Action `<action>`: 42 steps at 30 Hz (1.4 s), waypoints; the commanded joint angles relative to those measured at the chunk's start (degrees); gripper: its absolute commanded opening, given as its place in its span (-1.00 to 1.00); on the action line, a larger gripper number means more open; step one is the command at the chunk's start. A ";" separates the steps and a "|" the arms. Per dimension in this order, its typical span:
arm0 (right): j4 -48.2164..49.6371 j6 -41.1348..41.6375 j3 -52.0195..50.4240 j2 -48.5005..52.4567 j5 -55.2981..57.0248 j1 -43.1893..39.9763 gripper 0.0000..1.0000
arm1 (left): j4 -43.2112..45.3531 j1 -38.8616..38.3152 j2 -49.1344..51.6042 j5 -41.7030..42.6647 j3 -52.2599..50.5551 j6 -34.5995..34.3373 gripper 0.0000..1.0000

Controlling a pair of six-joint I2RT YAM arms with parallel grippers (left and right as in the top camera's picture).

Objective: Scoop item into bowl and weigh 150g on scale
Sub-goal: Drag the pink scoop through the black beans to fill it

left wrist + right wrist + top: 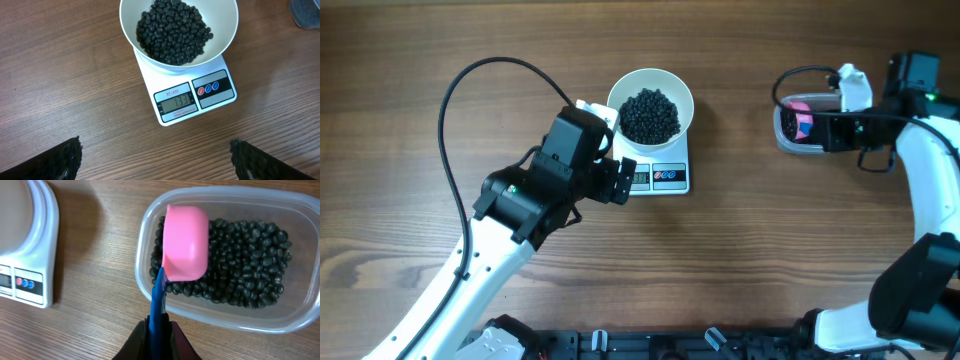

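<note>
White bowl holds black pellets; clear tub (pellets too) holds the scoop, right jaws clamping it; left jaws apart.

1. Plain white bowl, heaped with glossy black beans.
2. White scale; pale grey display with dark digits; black panel beside it carrying red and blue buttons.
3. Clear, colourless tub, with more black beans showing through.
4. Pink scoop on a bright blue handle.
5. Brown table, streaked with darker wood grain.
6. White left arm and right arm, black at the joints; black cable.
</note>
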 commanded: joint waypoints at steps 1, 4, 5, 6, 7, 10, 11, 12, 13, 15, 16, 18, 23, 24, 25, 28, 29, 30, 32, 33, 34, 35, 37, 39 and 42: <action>-0.85 0.22 0.20 0.55 -7.28 -2.16 -0.91 | 0.15 0.22 0.13 0.50 -0.28 0.85 1.00; -2.25 0.24 0.20 0.55 -7.26 -2.78 -0.92 | 0.13 0.20 0.13 0.50 -0.28 0.85 1.00; -2.60 0.37 0.20 0.57 -7.28 -2.75 -0.91 | 0.13 0.20 0.13 0.50 -0.28 0.85 1.00; -2.78 0.68 0.20 0.63 -7.28 -2.75 -0.91 | 0.13 0.20 0.13 0.50 -0.28 0.83 1.00; -2.84 0.98 0.20 0.66 -7.26 -2.78 -0.91 | 0.13 0.20 0.13 0.50 -0.28 0.83 1.00; -2.56 2.19 0.20 0.87 -7.26 -2.80 -0.91 | 0.13 0.22 0.13 0.52 -0.28 0.85 1.00; -2.40 2.49 0.20 0.90 -7.26 -2.82 -0.91 | 0.13 0.20 0.13 0.50 -0.28 0.85 1.00; -2.14 3.50 0.20 0.92 -7.26 -2.86 -0.91 | 0.13 0.22 0.13 0.50 -0.28 0.83 1.00; -1.73 4.17 0.20 0.92 -7.26 -2.89 -0.91 | 0.13 0.22 0.13 0.50 -0.28 0.83 1.00; -0.96 6.19 0.20 0.92 -7.26 -3.06 -0.91 | 0.13 0.20 0.13 0.50 -0.28 0.85 1.00; -0.81 6.49 0.20 0.92 -7.30 -3.21 -0.92 | 0.13 0.22 0.13 0.50 -0.28 0.83 1.00; -0.61 7.63 0.20 0.92 -7.28 -3.67 -0.91 | 0.15 0.20 0.13 0.50 -0.28 0.85 1.00; -0.55 9.20 0.20 0.92 -8.90 -4.87 -0.91 | 0.13 0.22 0.13 0.50 -0.28 0.83 1.00; -0.52 9.22 0.20 0.92 -9.49 -5.16 -0.91 | 0.13 0.22 0.13 0.50 -0.28 0.85 1.00; -0.50 9.20 0.20 0.92 -10.23 -5.60 -0.91 | 0.13 0.20 0.13 0.50 -0.28 0.85 1.00; -0.52 9.18 0.20 0.92 -11.72 -6.62 -0.91 | 0.13 0.20 0.13 0.50 -0.28 0.83 1.00; -0.55 9.18 0.20 0.92 -12.26 -6.86 -0.92 | 0.13 0.20 0.13 0.50 -0.28 0.85 1.00; -0.52 9.20 0.20 0.92 -12.94 -7.32 -0.91 | 0.15 0.22 0.13 0.50 -0.28 0.83 1.00; -0.52 9.20 0.20 0.92 -13.09 -8.00 -0.91 | 0.15 0.22 0.13 0.50 -0.28 0.85 1.00; -0.57 9.22 0.20 0.92 -13.09 -8.28 -0.91 | 0.13 0.22 0.13 0.50 -0.28 0.83 1.00; -0.59 9.22 0.20 0.92 -13.09 -8.52 -0.91 | 0.13 0.22 0.13 0.50 -0.28 0.83 1.00; -0.57 9.25 0.20 0.92 -13.09 -8.79 -0.91 | 0.13 0.20 0.13 0.50 -0.28 0.83 1.00; -0.57 9.22 0.20 0.92 -13.09 -9.25 -0.91 | 0.13 0.22 0.13 0.50 -0.28 0.85 1.00; -0.57 9.20 0.20 0.92 -13.09 -9.42 -0.91 | 0.13 0.20 0.13 0.50 -0.28 0.83 1.00; -0.48 11.15 0.20 0.92 -13.29 -9.42 -0.92 | 0.13 0.20 0.13 0.50 -0.28 0.85 1.00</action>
